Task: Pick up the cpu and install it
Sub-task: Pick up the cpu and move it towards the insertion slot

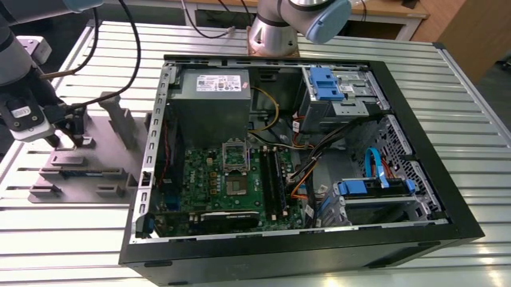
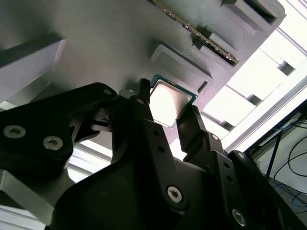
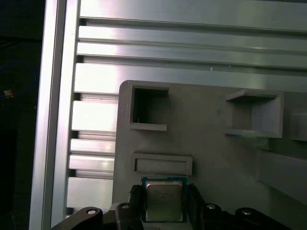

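One cpu (image 3: 164, 201) is gripped by a single pincer (image 3: 164, 205), whose two fingers (image 3: 137, 201) are closed against its opposite edges. It is held at one grey tray (image 3: 211, 153) on the slatted tabletop (image 3: 192, 48), beside one opened computer case (image 1: 447, 197).

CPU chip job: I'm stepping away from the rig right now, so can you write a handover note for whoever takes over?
Pincer: down at the grey tray, on the exterior view's left, set around the chip. It grips the chip.
Chip: at the tray beside a shallow rectangular recess, shiny top facing up.
Done: the pincer is positioned at the chip.
Left: the chip is not yet in the socket on the board inside the open computer case.
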Tool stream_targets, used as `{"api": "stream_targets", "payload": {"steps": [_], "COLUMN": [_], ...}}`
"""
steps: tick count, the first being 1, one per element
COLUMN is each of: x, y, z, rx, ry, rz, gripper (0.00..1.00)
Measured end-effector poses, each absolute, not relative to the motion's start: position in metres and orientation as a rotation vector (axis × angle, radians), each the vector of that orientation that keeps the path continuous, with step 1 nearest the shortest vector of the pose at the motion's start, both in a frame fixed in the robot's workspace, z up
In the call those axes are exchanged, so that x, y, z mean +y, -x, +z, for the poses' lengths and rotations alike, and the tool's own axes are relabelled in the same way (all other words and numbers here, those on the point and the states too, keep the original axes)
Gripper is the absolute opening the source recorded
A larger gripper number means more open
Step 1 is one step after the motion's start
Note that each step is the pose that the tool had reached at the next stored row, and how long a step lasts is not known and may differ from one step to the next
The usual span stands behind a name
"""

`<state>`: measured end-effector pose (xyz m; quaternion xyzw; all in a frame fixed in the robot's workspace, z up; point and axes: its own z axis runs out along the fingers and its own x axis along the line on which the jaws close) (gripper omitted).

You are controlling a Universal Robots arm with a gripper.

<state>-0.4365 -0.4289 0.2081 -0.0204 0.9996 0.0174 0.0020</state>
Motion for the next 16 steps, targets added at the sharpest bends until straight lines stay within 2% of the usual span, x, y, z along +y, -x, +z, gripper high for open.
{"api": "stream_targets", "payload": {"steps": [16], "x": [-0.429], "y": [0.439], "z": [0.185], "rx": [3.137], "ry": [0.064], "rz": [0.054], "gripper": [0.47]}}
